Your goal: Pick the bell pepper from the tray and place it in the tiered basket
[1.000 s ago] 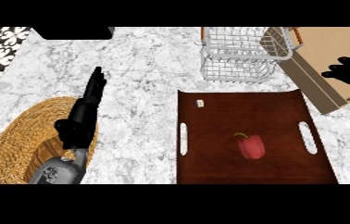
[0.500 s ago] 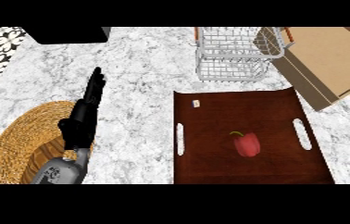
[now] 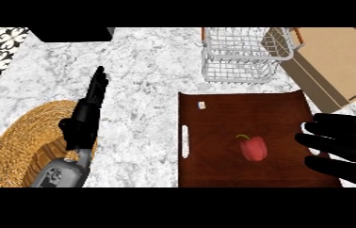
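My right hand (image 3: 334, 144) has come back into view at the right edge; half a second ago it was out of sight. It now sits over the right end of the tray (image 3: 208, 170), fingers spread and pointing left, holding nothing. I read that as the approach: the hand is released so it can close round the bell pepper (image 3: 254, 148), which lies just to its left but not yet touched.

The pepper is red with a small green stem, lying on its side on the dark brown tray, a little right of the middle. The tray's left white handle (image 3: 185, 141) shows; the right one is mostly hidden behind my fingers.

Beyond the tray's far edge stands the tiered basket (image 3: 240, 57), a wire one, just beside the tray. That closeness should make the carry short: lift, move away from me, lower in. A cardboard box (image 3: 323, 57) leans beside the basket on the right, so I would keep clear of it.

My left hand (image 3: 87, 111) rests on the left side of the counter (image 3: 146, 67), fingers straight and relaxed, partly over a woven mat (image 3: 31, 137). It takes no part.
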### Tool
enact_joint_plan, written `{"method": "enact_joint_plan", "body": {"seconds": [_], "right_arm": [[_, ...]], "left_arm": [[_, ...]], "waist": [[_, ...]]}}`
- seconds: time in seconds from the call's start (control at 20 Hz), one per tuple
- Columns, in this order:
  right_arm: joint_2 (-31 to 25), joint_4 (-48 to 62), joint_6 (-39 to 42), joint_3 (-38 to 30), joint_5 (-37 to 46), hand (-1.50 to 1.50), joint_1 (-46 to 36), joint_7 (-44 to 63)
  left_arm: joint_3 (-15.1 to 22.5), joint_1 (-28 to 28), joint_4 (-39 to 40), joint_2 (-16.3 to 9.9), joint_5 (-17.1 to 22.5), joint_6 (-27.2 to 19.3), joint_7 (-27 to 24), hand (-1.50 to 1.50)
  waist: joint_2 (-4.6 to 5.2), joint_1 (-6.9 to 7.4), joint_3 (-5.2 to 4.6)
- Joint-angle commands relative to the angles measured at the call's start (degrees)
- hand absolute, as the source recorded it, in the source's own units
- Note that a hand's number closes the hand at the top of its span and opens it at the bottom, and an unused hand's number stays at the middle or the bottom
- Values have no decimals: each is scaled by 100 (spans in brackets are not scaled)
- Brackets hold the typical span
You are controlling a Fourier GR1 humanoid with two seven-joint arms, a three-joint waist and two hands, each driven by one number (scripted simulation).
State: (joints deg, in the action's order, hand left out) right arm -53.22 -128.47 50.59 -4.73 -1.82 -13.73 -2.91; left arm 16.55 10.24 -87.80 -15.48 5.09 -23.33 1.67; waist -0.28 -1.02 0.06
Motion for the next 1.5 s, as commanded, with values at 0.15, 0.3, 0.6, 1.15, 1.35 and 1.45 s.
{"method": "enact_joint_plan", "body": {"seconds": [0.15, 0.3, 0.6, 1.15, 1.35, 1.45], "right_arm": [[713, -1056, 27, 669, 1234, -150, 631, 470], [597, -1061, 480, 290, 1250, -150, 663, 341], [612, -1059, 677, 616, 1968, -150, 812, 529], [501, -601, 35, 1138, 3428, -150, 678, -71], [284, -407, -208, 1279, 3920, -150, 839, -530], [441, -712, -236, 1615, 4121, -150, 866, -376]], "left_arm": [[94, 113, -18, 285, -359, -32, 194, 0], [-222, 223, 99, 277, -204, 222, 111, 0], [-194, -413, -126, 227, -296, 355, -256, 0], [-283, 172, 153, 522, -590, 224, 91, 0], [-52, -269, -269, 649, -724, 181, 74, 0], [-346, -22, 44, 513, -464, 544, 5, 0]], "waist": [[24, 81, -4], [23, 69, -5], [19, 104, -4], [36, 110, 1], [25, 118, 0], [28, 99, -5]]}}
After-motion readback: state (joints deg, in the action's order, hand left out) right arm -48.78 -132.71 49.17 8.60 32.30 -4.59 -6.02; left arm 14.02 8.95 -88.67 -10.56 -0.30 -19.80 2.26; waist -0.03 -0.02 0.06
